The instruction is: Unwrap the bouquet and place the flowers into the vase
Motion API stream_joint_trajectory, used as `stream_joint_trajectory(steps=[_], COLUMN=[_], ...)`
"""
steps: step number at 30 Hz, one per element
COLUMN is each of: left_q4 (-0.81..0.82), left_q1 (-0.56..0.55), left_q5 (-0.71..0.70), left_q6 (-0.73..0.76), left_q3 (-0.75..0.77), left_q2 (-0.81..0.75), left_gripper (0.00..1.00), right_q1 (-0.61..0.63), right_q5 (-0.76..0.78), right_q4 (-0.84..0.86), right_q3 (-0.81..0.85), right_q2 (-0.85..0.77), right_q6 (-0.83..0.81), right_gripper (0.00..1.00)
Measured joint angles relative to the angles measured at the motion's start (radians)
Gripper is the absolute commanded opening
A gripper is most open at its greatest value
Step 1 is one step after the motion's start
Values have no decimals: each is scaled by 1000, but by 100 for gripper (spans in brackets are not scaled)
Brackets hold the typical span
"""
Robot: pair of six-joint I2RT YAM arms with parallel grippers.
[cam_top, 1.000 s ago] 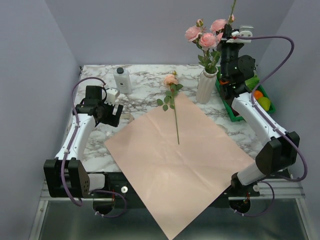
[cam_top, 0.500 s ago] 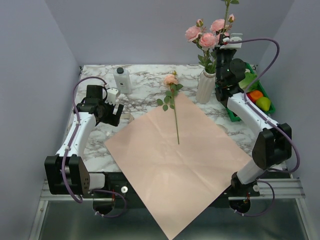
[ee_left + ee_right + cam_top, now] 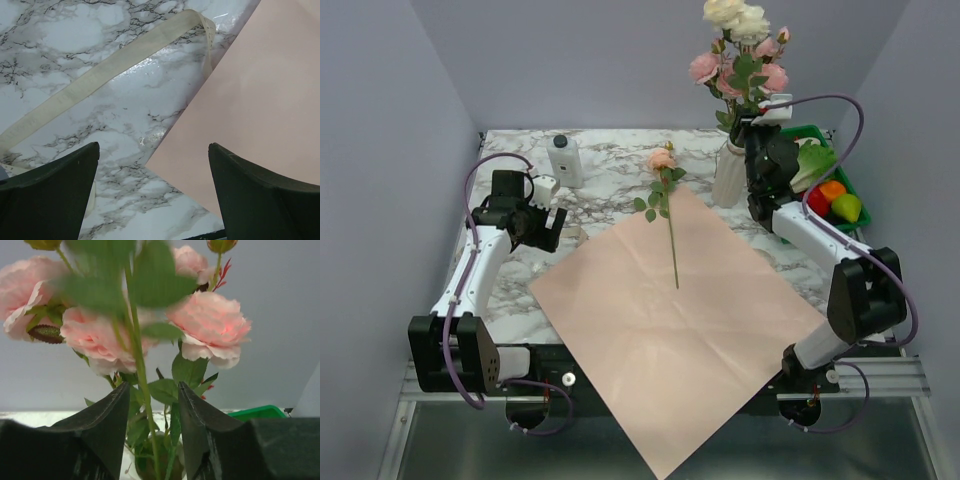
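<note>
The bouquet lies undone, and its pale pink paper (image 3: 670, 320) is spread flat on the marble table. One peach rose (image 3: 663, 160) rests on the paper, stem toward me. The white ribbed vase (image 3: 729, 178) holds pink flowers (image 3: 706, 68) and a cream-white flower (image 3: 738, 14) towering above them. My right gripper (image 3: 748, 128) hovers just above the vase mouth. In the right wrist view its jaws (image 3: 154, 385) stand apart around a green stem (image 3: 142, 375) without pinching it. My left gripper (image 3: 544, 226) is open over the paper's left corner (image 3: 250, 100), nothing between its fingers (image 3: 55, 190).
A cream ribbon (image 3: 115, 70) lies loose on the marble by the left gripper. A white capped bottle (image 3: 565, 160) stands at the back left. A green bin (image 3: 812, 131) with vegetables sits right of the vase, behind the right arm.
The right arm has come down, lowering the cream-white flower's stem into the vase. Its jaws, shut on the stem before, now stand apart. The left arm has not moved.
</note>
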Motion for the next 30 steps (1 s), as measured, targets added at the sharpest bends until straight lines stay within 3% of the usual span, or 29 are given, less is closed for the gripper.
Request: stream_joint_trajectory(steps=[10,17,23,30], left_q4=[-17,-22,-23,-27], left_q1=[0,0,0,0], left_q5=[7,12,13,19], left_q6=[-1,-11,-19,-20], left_q3=[0,0,0,0], left_q2=[-56,-68,-77,-97], left_gripper=[99,99,99,99], right_q1=[27,179,255,274], right_q5=[-59,-45,-49,-77], right_q4=[-29,-146,-336,-678], right_q3=[-187,-283,-275,-71], right_q2=[-212,-328,-303,-26], right_q6=[71,83,171,299], right_gripper=[69,78,79,79])
